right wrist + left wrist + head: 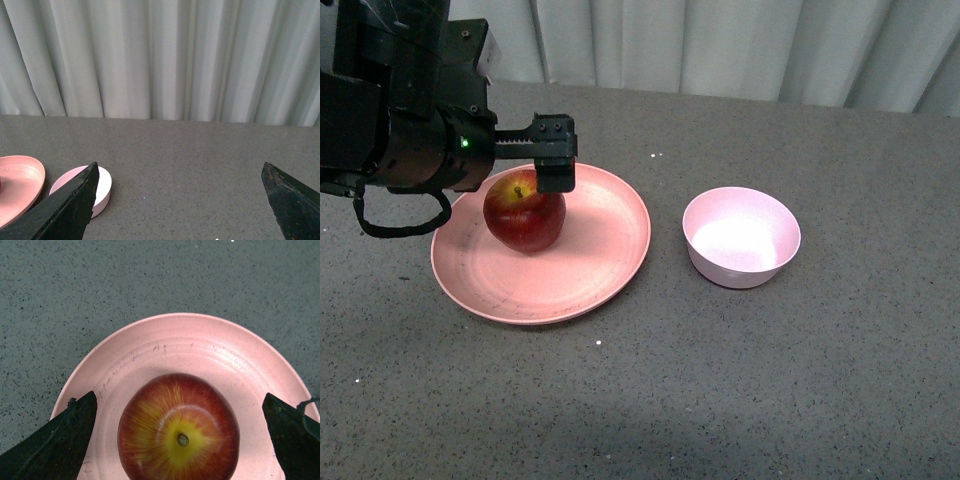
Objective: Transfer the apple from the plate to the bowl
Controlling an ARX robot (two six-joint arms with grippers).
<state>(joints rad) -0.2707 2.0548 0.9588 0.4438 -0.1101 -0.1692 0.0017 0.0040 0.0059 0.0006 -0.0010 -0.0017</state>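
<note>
Apple [525,215] sitting on the plate [595,275], bowl [741,240] standing apart.
Front view is showing you one finger [556,170] over it; left wrist view is showing the left gripper [177,401] spread wide around it, not touching; right wrist view is showing the right gripper [180,167] gaping, empty.

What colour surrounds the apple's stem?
Yellow on the apple, fading to red; left wrist view.

Glossy apple [178,432] (matte, scuffed plate [200,347])

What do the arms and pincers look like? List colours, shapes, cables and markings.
The left arm is black and boxy, with a lit green light, a looping black cable and a toothed rail. Both the left pincer and the right pincer have black wedge-shaped fingers. No markings show.
</note>
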